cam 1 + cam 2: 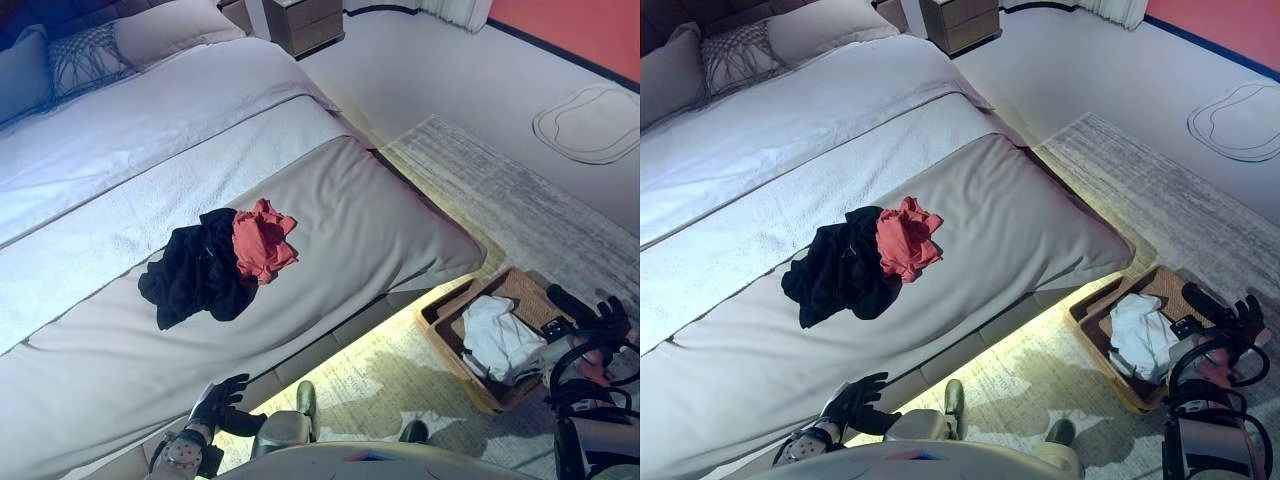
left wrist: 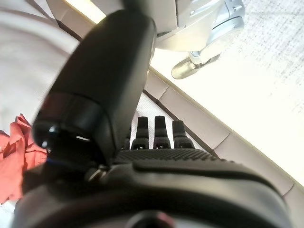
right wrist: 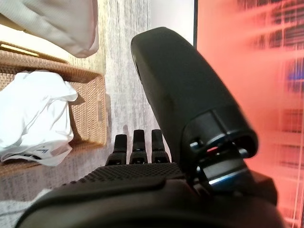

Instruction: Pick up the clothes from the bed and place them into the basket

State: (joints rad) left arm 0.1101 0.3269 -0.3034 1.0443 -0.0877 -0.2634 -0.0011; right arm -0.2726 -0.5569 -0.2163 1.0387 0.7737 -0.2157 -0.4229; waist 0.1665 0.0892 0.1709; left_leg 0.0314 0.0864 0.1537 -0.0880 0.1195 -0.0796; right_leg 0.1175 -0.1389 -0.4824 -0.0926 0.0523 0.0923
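A black garment [image 1: 200,272] and a red garment [image 1: 262,242] lie crumpled together on the grey cover near the foot of the bed [image 1: 340,230]. The red garment [image 2: 14,156] also shows past my left hand's fingers [image 2: 159,130]. My left hand [image 1: 222,398] hangs open below the bed's near edge, holding nothing. A brown wicker basket [image 1: 522,290] stands on the rug at the lower right with a white cloth [image 1: 497,338] inside. My right hand [image 1: 590,312] hovers open just right of the basket [image 3: 90,114], with its fingers [image 3: 137,142] straight and nothing in them.
Pillows [image 1: 90,55] rest at the head of the bed and a wooden nightstand [image 1: 305,22] stands beyond it. A pale rug [image 1: 520,200] covers the floor beside the bed. A white outlined mat [image 1: 590,122] lies on the floor at far right.
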